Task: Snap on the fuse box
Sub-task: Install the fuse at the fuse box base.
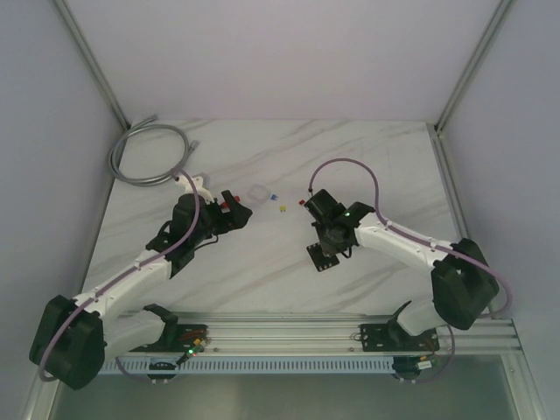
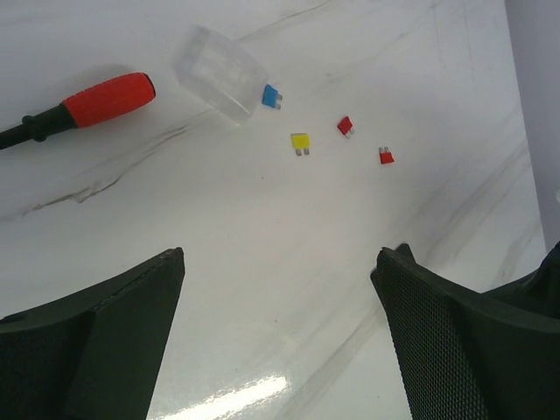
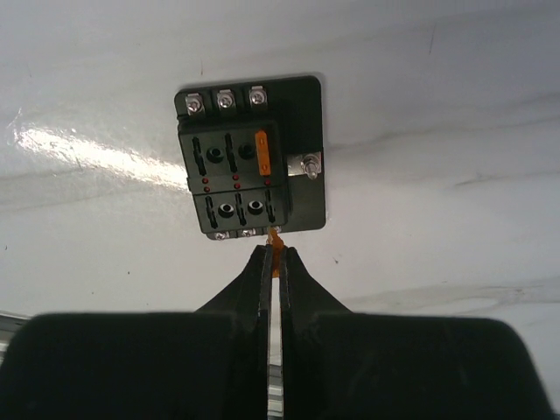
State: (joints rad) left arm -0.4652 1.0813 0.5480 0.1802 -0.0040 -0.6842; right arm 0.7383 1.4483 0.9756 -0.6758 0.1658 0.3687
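Jaws on the right arm [image 1: 394,238] pinched a thin orange fuse [image 3: 276,249] at the near edge of the fuse box [image 3: 249,157], which lay flat just ahead, slots up, screw row farthest away. On the left arm [image 1: 144,262], jaws gaped wide, empty.

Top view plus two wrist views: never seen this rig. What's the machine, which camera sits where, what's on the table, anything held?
Two small robot arms stand bolted at the near edge of a marble-patterned table. The wide picture looks down from above and behind them; the other two come from a camera on each wrist, hence the black fingers at the bottom. The left tool is open and empty; its camera shows a red-handled implement, a clear cover, a blue fuse, a yellow fuse and two red fuses. The right tool is shut on a small orange fuse at the edge of the black fuse box, which holds one seated orange fuse.
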